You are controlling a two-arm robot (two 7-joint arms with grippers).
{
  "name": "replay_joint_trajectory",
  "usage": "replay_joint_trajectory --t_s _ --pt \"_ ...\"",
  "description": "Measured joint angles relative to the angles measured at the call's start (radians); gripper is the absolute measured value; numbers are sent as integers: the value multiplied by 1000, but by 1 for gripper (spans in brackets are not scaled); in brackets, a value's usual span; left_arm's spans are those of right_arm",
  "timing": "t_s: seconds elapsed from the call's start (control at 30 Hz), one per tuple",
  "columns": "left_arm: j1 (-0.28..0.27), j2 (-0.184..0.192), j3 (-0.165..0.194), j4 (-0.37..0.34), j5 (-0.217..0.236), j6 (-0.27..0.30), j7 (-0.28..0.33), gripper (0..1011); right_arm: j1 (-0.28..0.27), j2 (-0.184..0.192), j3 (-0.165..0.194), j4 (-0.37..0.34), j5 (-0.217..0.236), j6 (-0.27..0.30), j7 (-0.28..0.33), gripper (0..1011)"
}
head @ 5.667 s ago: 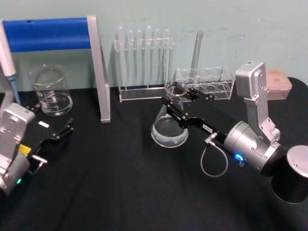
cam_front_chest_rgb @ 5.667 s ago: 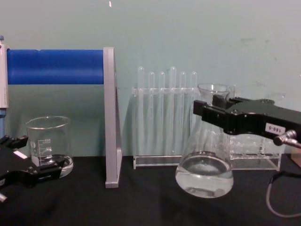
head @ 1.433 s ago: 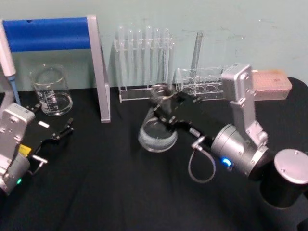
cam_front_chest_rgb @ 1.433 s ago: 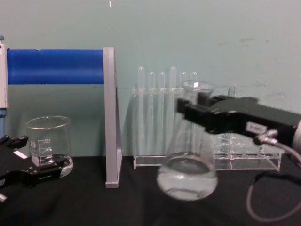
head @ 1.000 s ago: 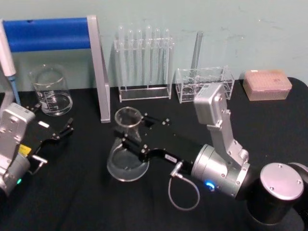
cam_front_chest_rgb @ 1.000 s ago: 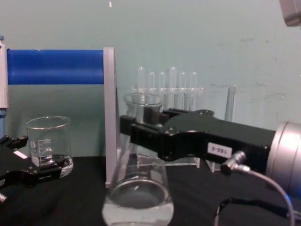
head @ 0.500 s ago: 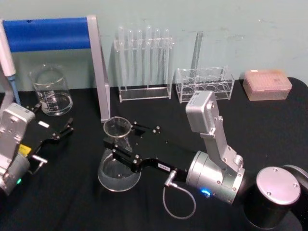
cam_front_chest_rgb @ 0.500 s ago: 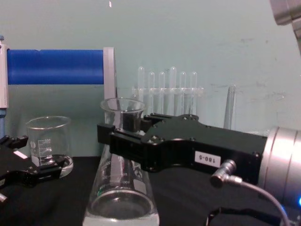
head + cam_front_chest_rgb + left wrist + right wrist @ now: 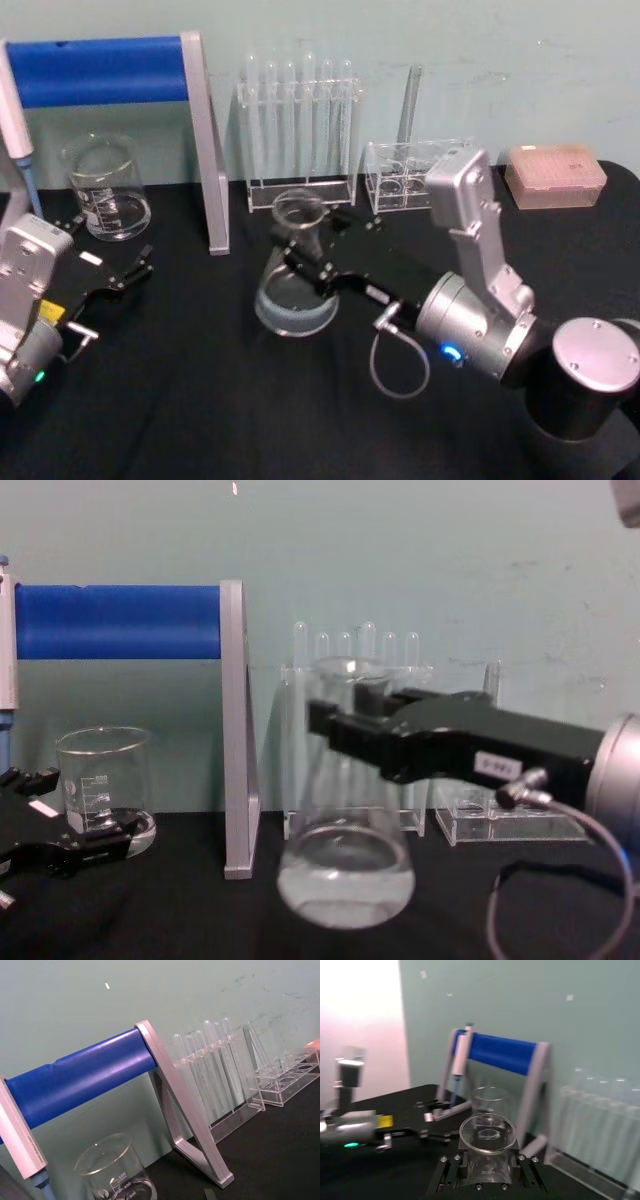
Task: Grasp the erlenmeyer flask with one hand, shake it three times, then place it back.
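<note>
Chest view: your right gripper (image 9: 345, 725) is clamped on the flask (image 9: 345, 875) by its neck so the base can swing freely; your left gripper (image 9: 60, 845) rests parked, jaws spread.

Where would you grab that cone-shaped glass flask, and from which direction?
By the narrow neck, just under the flared rim, coming in level from the side. The erlenmeyer flask is roughly upright, and its wide sloping body would likely slip between fingers. The right gripper holds it there; the left gripper sits parked at the left.
</note>
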Motion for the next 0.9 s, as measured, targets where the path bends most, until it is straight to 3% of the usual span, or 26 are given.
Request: replay_joint_trajectory --t_s 0.9 --pt "0 0 0 0 0 0 0 1001 17 -43 235 95 -66 -29 -162 453"
